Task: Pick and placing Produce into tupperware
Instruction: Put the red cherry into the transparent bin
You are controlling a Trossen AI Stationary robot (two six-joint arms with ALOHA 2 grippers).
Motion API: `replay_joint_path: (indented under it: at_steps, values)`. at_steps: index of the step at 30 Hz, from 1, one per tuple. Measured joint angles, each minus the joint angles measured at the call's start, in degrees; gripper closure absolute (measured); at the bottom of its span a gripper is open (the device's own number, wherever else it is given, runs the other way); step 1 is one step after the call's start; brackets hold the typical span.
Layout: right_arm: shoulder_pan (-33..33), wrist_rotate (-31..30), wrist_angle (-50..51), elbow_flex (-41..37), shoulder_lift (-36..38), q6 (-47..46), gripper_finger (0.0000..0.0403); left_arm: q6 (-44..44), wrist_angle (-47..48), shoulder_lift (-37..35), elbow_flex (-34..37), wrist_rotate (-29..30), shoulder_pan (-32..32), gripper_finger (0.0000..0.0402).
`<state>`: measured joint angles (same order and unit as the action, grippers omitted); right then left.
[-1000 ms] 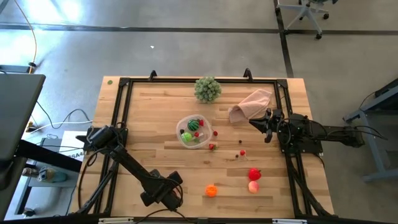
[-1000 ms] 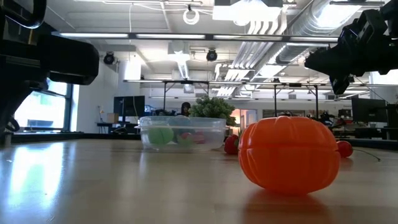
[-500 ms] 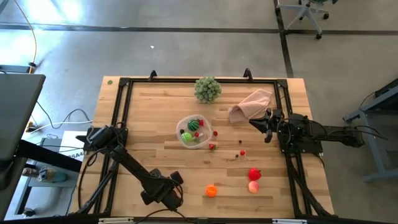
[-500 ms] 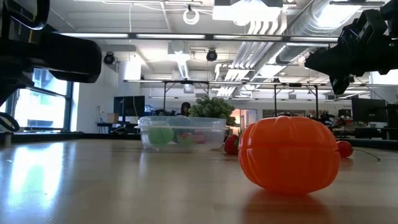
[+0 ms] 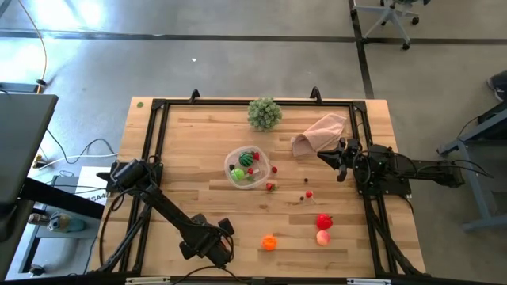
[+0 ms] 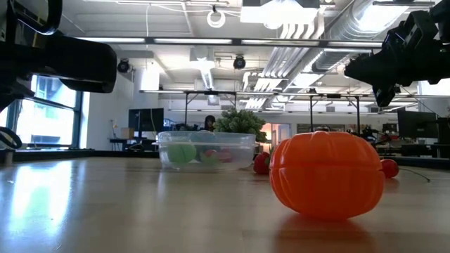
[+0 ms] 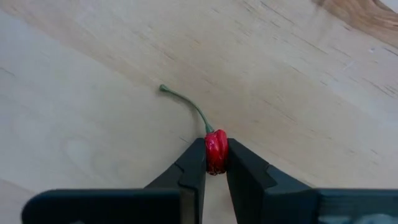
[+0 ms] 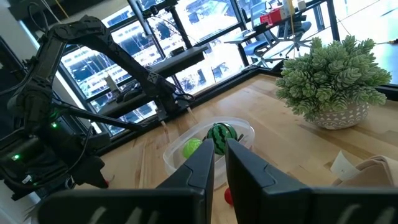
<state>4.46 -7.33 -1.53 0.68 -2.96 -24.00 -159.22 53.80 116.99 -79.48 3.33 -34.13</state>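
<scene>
A leafy ball (image 5: 264, 113) in a small pot stands at the table's far edge, and a cloth (image 5: 321, 132) lies crumpled just right of it, close to the right gripper (image 5: 342, 161). Nothing lies between the tub (image 5: 247, 168) and the loose pieces on the wooden table (image 5: 198, 150).

The tub is clear, with rounded corners, and sits near the table's middle. It holds one light green piece (image 5: 238, 173), one striped dark green piece (image 5: 248, 158) and some small red bits, too small to count. One red berry (image 5: 275, 169) lies just right of the tub and another (image 5: 270, 187) just in front of it. One small red berry and two tiny dark ones are scattered further right.

At the near edge sit one orange piece (image 5: 269, 243), ribbed like a pumpkin in the low view, and to its right one red piece (image 5: 324, 222) touching one pink piece (image 5: 322, 237).

The left gripper (image 7: 216, 167) is at the near left of the table, its fingers clamped on a small red cherry (image 7: 216, 150) with a thin green stem, low over the bare wood.

The right gripper hovers by the right edge with its fingers together, holding nothing.
</scene>
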Motion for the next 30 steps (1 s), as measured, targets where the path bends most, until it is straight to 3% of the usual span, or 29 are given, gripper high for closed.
replay_joint_path:
  at_steps: [22, 30]
  values:
    - [-0.01, 0.0, -0.01, -0.01, 0.0, -0.01, 0.0373, 1.76, 0.64, 0.0, -0.17, 0.49, 0.0, 0.035]
    - [-0.01, 0.0, 0.01, 0.01, 0.0, -0.01, 0.0373, 2.7, 13.12, 0.0, -7.77, 7.68, 0.04, 0.035]
